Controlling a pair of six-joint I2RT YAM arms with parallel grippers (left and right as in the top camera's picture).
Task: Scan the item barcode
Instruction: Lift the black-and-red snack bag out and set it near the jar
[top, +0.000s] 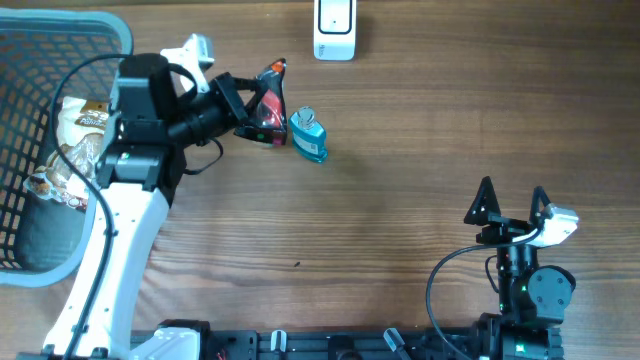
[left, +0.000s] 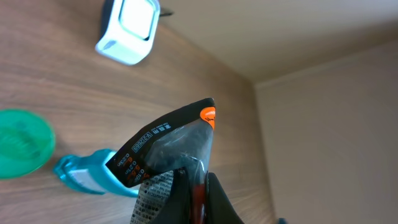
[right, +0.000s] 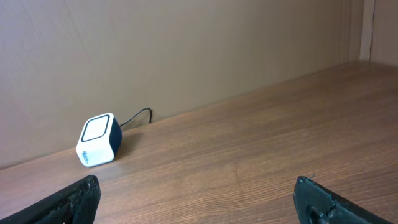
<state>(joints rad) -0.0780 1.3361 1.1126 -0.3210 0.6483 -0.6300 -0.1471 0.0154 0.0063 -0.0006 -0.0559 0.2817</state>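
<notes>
Overhead view: a brown wood-grain table (top: 420, 130) fills the frame. A blue mesh basket (top: 100, 25) sits at its left edge with snack packets inside. The left gripper (top: 252, 112) is clamped tight on a dark pouch (top: 272, 98) with red and orange markings, held above the table's upper-left part. A teal bottle (top: 308, 136) lies just beside it. The white barcode scanner (top: 334, 30) stands at the far edge, apart from the pouch. The right gripper (top: 513, 190) is at the lower right with its fingers spread wide and nothing between them.

Left wrist view: the pouch (left: 174, 146) is pinched between the dark fingers (left: 183, 202), its printed face toward the lens. Beyond it are the wood surface, the teal bottle (left: 87, 175), the scanner (left: 127, 31) and a plain beige wall (left: 323, 124).

Right wrist view: two black fingertips (right: 68, 202) stand far apart at the bottom corners over bare wood. The scanner (right: 98, 140) sits near the wall (right: 186, 50), its thin black cable (right: 134, 117) running along the table's back edge.
</notes>
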